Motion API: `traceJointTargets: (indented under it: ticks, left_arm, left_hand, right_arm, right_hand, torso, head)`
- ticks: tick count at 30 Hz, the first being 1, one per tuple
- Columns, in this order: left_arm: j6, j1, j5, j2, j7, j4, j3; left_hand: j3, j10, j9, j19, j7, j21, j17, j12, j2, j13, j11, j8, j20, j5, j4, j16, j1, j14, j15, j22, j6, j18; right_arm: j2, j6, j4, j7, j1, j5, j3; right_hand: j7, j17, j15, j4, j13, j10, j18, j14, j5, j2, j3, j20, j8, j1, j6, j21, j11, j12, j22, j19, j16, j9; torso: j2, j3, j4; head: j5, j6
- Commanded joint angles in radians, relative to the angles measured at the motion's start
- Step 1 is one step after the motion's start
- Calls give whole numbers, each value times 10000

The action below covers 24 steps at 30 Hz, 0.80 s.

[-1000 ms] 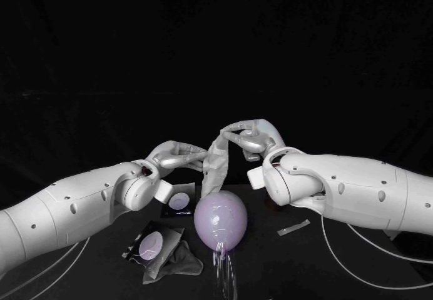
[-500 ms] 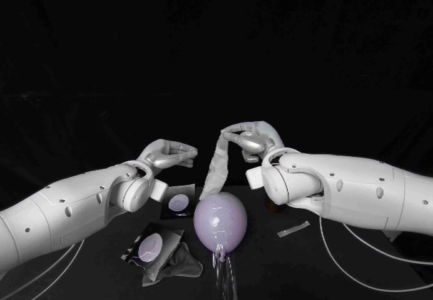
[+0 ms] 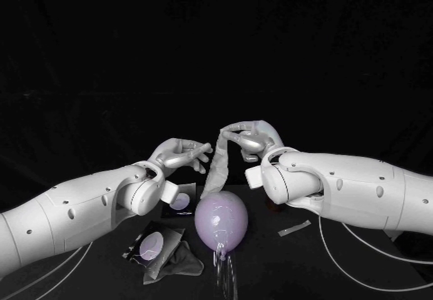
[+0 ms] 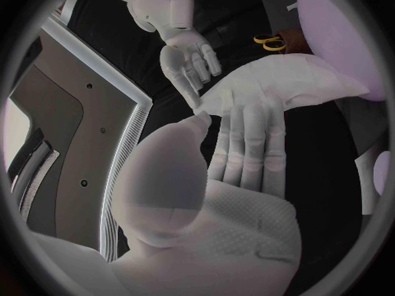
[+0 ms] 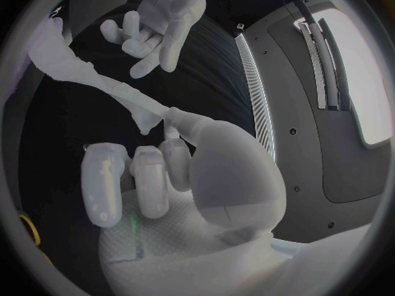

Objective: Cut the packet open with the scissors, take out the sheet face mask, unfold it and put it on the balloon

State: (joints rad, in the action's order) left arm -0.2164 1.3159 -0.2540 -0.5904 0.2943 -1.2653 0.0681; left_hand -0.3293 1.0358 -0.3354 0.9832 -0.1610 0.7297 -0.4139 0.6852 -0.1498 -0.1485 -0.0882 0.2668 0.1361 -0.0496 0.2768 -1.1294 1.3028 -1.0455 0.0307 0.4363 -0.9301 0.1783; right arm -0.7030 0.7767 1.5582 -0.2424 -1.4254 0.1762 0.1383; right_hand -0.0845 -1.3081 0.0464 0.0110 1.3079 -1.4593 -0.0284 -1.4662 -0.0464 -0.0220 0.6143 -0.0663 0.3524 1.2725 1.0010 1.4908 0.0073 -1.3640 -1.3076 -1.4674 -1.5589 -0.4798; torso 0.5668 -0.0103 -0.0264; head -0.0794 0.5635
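My right hand [image 3: 249, 137] holds the sheet face mask [image 3: 216, 165] up by its top, pinched between thumb and fingers [image 5: 140, 177]. The mask hangs as a narrow folded strip, with its lower end just over the pale purple balloon [image 3: 221, 220] lying on the table. My left hand [image 3: 186, 154] is raised beside the strip with its fingers spread, fingertips at the mask's edge. In the left wrist view those fingers [image 4: 247, 138] stretch toward the white mask [image 4: 288, 79], with the right hand [image 4: 185, 52] beyond. The right wrist view shows the mask [image 5: 107, 85] running toward the balloon.
The cut dark packet [image 3: 179, 200] lies left of the balloon. Nearer me lie another packet piece [image 3: 152, 245] and a crumpled grey film [image 3: 178, 260]. A small cut strip [image 3: 293, 227] sits right of the balloon. Yellow-handled scissors [image 4: 272, 41] lie on the table.
The left hand let go of the mask and pulled back curled, then opened its fingers and came back to the strip. The right hand kept the mask raised.
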Motion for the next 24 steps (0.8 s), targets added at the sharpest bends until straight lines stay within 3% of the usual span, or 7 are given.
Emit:
traceJointTargets:
  ticks: [1,6,16,24]
  left_arm:
    - [378,11,419,52,117,-74,-18]
    - [290,11,522,115,223,-112,-21]
    - [-7,12,578,169,237,-62,-25]
    - [-647,13,190,172,-29,71,-24]
  left_hand:
    - [242,38,-59,62,23,168,-85,49,-149,-47,3,-23,2,13,123,-126,-174,-91,-17,107,113,36]
    - [446,39,-121,23,38,298,-156,75,-271,-92,17,-12,-20,13,113,-212,-169,-107,-29,199,156,29]
    - [655,0,-244,-104,28,514,-271,107,-285,-173,17,9,-38,12,67,-322,170,-75,-32,360,239,21]
    - [909,-100,-392,-218,-73,695,-356,175,-419,-268,-50,111,-33,8,15,-388,507,-41,10,494,270,16]
  right_arm:
    - [29,-187,27,-139,-8,14,-9]
    - [62,-195,24,-118,-8,25,-8]
    - [65,-223,113,-109,-7,54,-7]
    - [28,-236,243,-146,-6,88,-7]
  right_hand:
    - [-11,-2561,34,-15,1550,-159,70,-1017,-22,119,44,61,387,0,68,-35,31,-2,-2349,-535,-45,-817]
    - [-11,-2560,34,-17,1548,-156,69,-1017,-22,122,48,61,394,-5,62,-39,31,3,-2347,-533,-44,-823]
    - [-11,-2565,34,-23,1554,-160,71,-1019,-22,121,54,61,402,-8,56,-32,30,-8,-2350,-537,-49,-830]
    - [-9,-2561,34,-36,1555,-158,71,-1017,-21,121,64,61,418,-12,46,-29,29,-8,-2351,-538,-45,-843]
  torso:
    - [-4,9,8]
    - [0,4,5]
    - [-3,1,-4]
    - [-8,0,-7]
  head:
    - [4,-2]
    - [0,-3]
    - [-26,-6]
    - [-28,-19]
